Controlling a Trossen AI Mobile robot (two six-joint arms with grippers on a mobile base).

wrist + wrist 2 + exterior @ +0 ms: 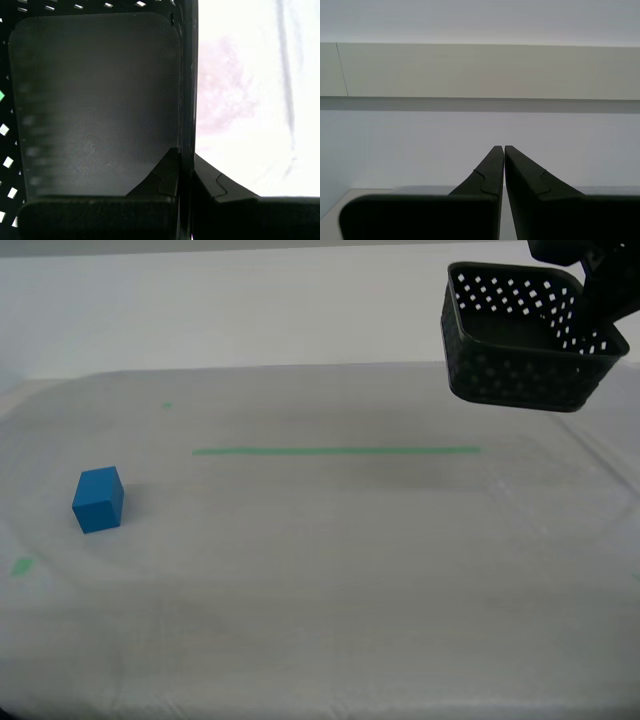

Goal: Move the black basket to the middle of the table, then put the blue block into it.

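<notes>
The black basket (525, 340) hangs in the air above the table (330, 570) at the exterior view's upper right, tilted, empty inside. My first gripper (186, 160) is shut on the black basket's wall (187, 75), one finger inside and one outside; its arm (600, 270) comes down from the exterior view's top right. The blue block (98, 500) rests on the white cloth at the exterior view's left, far from the basket. My second gripper (504, 148) is shut with nothing in it, pointing at a pale wall, and does not show in the exterior view.
A thin green tape line (335, 451) runs across the middle of the table. Small green marks sit at the exterior view's left: one far back (166, 406), one near the front (21, 565). The basket's inner floor (95, 100) fills much of the first wrist view.
</notes>
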